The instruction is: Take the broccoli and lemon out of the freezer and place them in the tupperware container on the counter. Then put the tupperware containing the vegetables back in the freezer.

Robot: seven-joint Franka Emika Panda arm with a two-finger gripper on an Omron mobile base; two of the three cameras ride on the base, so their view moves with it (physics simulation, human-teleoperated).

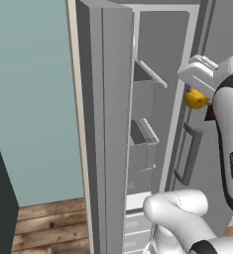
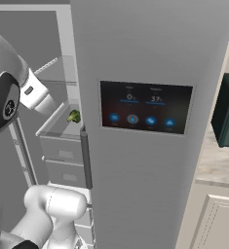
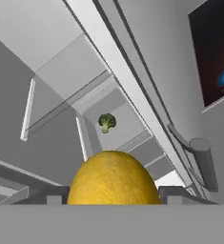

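My gripper (image 3: 113, 199) is shut on the lemon (image 3: 112, 177), a bright yellow rounded fruit that bulges between the two fingertips. From the left base the lemon (image 1: 196, 99) hangs under the white hand in front of the open freezer (image 1: 103, 124). The broccoli (image 3: 106, 122), small and dark green, lies on a grey shelf deep inside the compartment, well beyond the lemon. It also peeks out beside the closed door as a green lump, the broccoli (image 2: 74, 116). The tupperware container is out of view.
The freezer's closed door with the dark display panel (image 2: 145, 108) stands to the right of the opening. Grey door bins (image 1: 144, 144) line the open door on the left. A dark green toaster oven (image 2: 228, 112) sits on the beige counter (image 2: 218, 165) at the right.
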